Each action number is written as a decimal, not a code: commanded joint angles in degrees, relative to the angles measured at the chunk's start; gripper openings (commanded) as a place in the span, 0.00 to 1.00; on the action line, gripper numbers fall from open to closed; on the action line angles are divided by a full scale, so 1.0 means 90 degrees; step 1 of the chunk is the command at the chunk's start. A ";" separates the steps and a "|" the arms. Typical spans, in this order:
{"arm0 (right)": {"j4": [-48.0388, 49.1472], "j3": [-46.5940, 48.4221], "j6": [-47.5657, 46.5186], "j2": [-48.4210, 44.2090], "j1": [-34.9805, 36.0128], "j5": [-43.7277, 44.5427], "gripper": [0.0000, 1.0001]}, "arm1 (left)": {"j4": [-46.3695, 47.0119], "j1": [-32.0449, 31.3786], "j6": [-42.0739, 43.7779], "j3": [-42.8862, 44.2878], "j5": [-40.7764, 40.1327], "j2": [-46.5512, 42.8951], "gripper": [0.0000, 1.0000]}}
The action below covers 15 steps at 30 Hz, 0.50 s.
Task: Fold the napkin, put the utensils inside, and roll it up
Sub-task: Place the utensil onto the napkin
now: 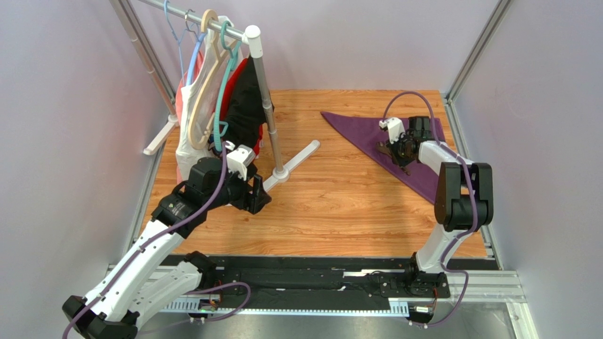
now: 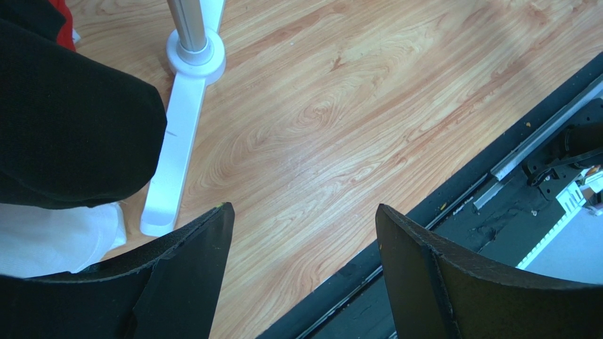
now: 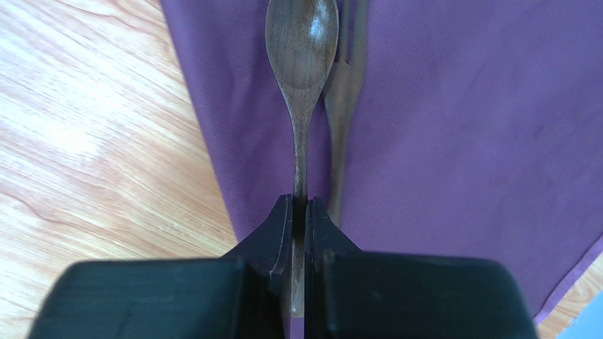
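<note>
My right fingers (image 3: 278, 229) pinched the slim wooden spoon (image 3: 302, 42) over the smooth purple napkin (image 3: 460, 141); my left fingers (image 2: 432, 275) were wide open.

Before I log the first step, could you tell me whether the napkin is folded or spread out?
Folded: the napkin lies as a triangle rather than a square in the top view.

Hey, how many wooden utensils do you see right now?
2. The wooden spoon is pinched by its handle in the right gripper, over the purple napkin. The wooden fork lies on the napkin right beside the spoon. None seem hidden.
</note>
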 commanded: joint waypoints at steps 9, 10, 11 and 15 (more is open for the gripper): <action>0.0198 -0.0043 -0.0058 0.0098 -0.0127 -0.0223 0.00 | 0.0197 0.0047 0.0025 0.0015 0.0160 0.0035 0.83; 0.0208 -0.0053 -0.0058 0.0088 -0.0127 -0.0224 0.00 | 0.0207 0.0047 0.0035 0.0015 0.0160 0.0025 0.83; 0.0228 -0.0073 -0.0049 0.0079 -0.0127 -0.0204 0.00 | 0.0207 0.0056 0.0025 0.0015 0.0170 0.0035 0.83; 0.0228 -0.0073 -0.0058 0.0147 -0.0127 -0.0194 0.00 | 0.0197 0.0056 0.0025 0.0015 0.0189 0.0025 0.83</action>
